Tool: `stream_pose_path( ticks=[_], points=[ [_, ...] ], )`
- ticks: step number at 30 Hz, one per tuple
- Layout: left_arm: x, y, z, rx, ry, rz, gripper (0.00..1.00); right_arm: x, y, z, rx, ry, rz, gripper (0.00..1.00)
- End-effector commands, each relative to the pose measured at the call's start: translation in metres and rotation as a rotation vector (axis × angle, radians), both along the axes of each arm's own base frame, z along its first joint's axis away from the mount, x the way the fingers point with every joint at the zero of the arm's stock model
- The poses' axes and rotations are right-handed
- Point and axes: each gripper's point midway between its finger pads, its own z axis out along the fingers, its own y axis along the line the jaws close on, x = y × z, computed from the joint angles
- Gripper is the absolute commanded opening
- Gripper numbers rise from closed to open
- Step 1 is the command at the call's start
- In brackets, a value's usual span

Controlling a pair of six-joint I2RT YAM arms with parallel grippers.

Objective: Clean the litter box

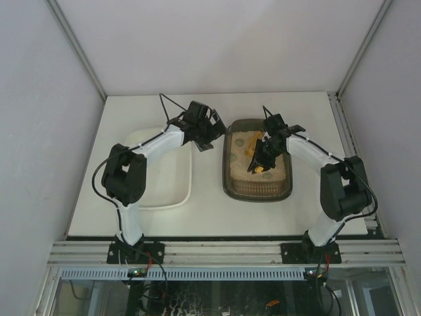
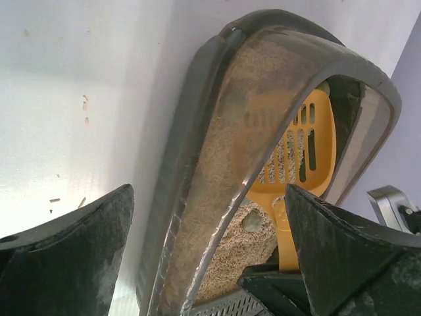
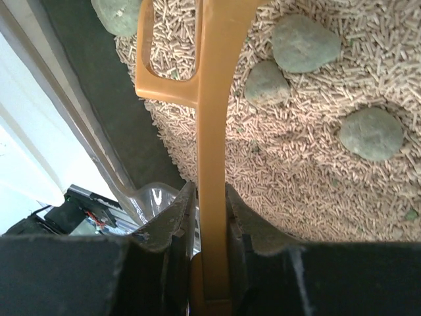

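White tray (image 1: 164, 187) lies toward the desk's (image 1: 296, 210) left edge. Litter box (image 1: 256, 197) sits just beside it, right of centre. Right gripper (image 3: 212, 197): jaws clamped on yellow scoop (image 3: 214, 99) handle over litter. Left gripper (image 2: 208, 191): jaws wide, holding nothing, at the box's far-left corner.

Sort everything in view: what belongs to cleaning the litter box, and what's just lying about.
For the job: litter box; yellow slotted scoop, clamped in the right gripper; grey-green clumps on the litter.
Lying about: white tray beside the box, possibly for waste; small specks on the table.
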Motion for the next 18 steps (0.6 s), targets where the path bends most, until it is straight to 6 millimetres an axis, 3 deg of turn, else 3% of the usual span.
stream_pose_path(
  ticks=[1,5,8,18],
  points=[
    [0.01,-0.016,0.021,-0.056,-0.032,-0.021,0.99,0.029,0.02,0.017,0.092,-0.095,0.043,0.0],
    [0.011,-0.019,0.018,-0.066,-0.028,-0.027,0.97,0.037,0.031,0.017,0.144,-0.107,0.054,0.0],
    [0.013,-0.025,0.023,-0.095,-0.05,-0.049,0.89,0.041,0.039,0.019,0.178,-0.121,0.065,0.0],
    [0.01,-0.022,0.037,-0.111,-0.117,-0.074,0.91,0.045,0.057,0.017,0.326,-0.127,0.076,0.0]
  ],
)
